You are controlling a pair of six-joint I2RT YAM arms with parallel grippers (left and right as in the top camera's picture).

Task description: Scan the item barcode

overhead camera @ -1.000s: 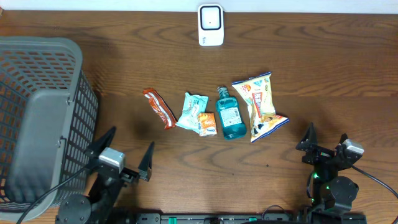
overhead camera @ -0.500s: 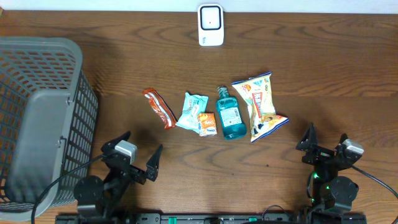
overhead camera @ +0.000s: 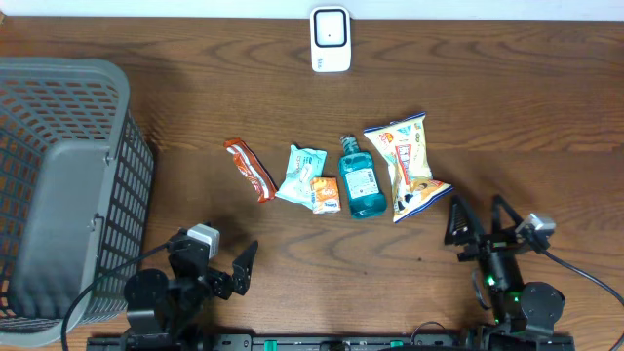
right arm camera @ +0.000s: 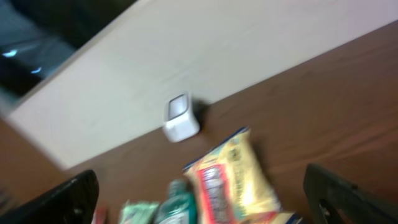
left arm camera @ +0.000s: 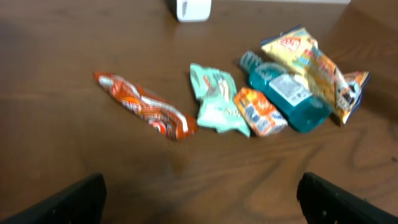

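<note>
Seeing the left gripper and right gripper both wide open and empty, send the right one to its 10 o'clock and pinch the chip bag by 1 edge.

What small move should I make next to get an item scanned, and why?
Probably reach the right pincer forward to the chip bag. It stands open and empty just short of that bag, the nearest item in the row, and nothing is yet lifted toward the white scanner at the far edge.
</note>
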